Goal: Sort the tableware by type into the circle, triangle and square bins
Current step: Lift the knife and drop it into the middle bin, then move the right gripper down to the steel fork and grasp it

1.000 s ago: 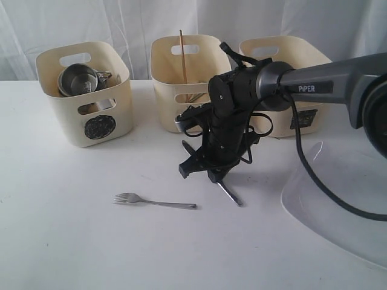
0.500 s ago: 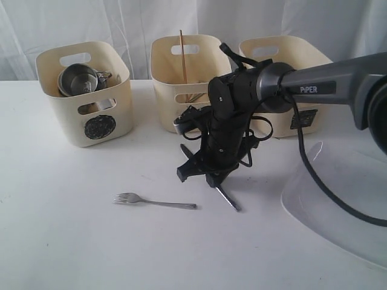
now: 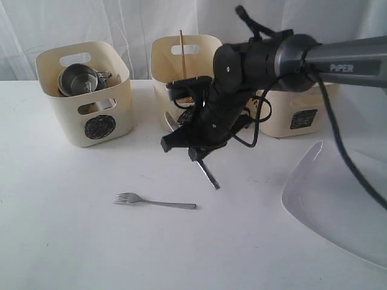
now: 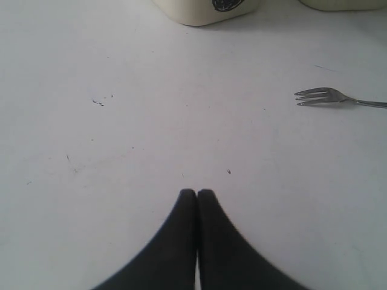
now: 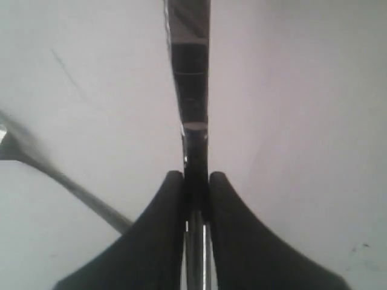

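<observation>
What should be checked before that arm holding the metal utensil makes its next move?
1. Right tool clamped firmly on the knife: ok.
2. Knife tip clear of the table: ok.
3. Shape mark on the middle bin readable: cannot tell, the arm hides it.
4. Left tool shut and empty: ok.
5. Fork sorted: not ok, it lies on the table.

The arm [image 3: 354,59] reads "PiPER"; one bin [image 3: 65,121] bears a circle.
</observation>
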